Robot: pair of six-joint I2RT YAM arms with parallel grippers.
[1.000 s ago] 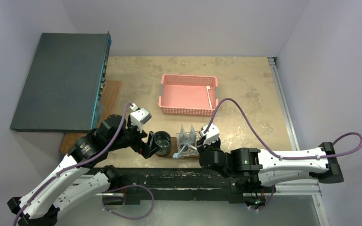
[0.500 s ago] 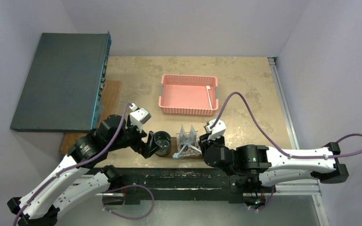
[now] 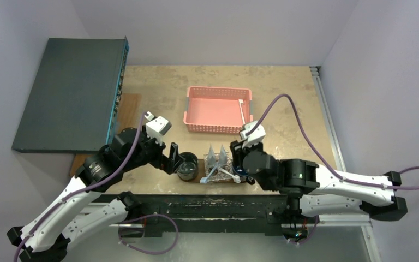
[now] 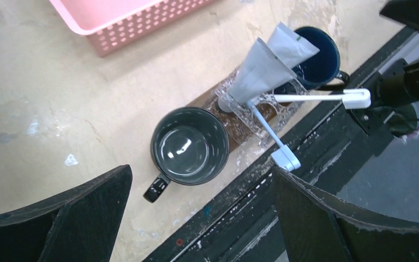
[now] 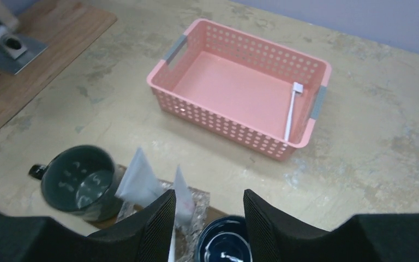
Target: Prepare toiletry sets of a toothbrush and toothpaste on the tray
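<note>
From overhead, a beige, mottled and stained table top [image 3: 283,98] is seen closed in by pale lilac-grey walls [image 3: 207,27] at the back and on both sides, with a black rail [image 3: 196,204] along its near edge. A large dark slate-grey flat box [image 3: 65,93] lies at the left, partly covering a light brown wooden board [image 3: 126,112]. A pink perforated plastic basket [image 3: 213,129] is set mid-table with one white toothbrush [image 3: 242,111] inside. The flat dark brown wooden tray [image 3: 203,180] is placed just beside the near edge, between the left gripper [image 3: 172,158] and the right gripper [image 3: 234,158]; a glossy dark grey mug [image 3: 187,165] stands at its left end. From the left wrist, the left gripper's fingers [image 4: 60,218] are seen spread wide with nothing between them, hovering above that mug. Beside the mug on the tray, a clear crinkled container [image 4: 292,109] holds two silvery-grey toothpaste tubes [image 4: 262,68] upright, flat ends up — and two slim pale toothbrushes [image 4: 319,98] lean out of it toward the rail. A dark blue mug [image 4: 319,52] stands just beyond the container. From the right wrist, the right gripper's fingers [image 5: 273,218] are shown apart and holding nothing, the blue mug visible below between them — the basket sits well apart across bare table.
</note>
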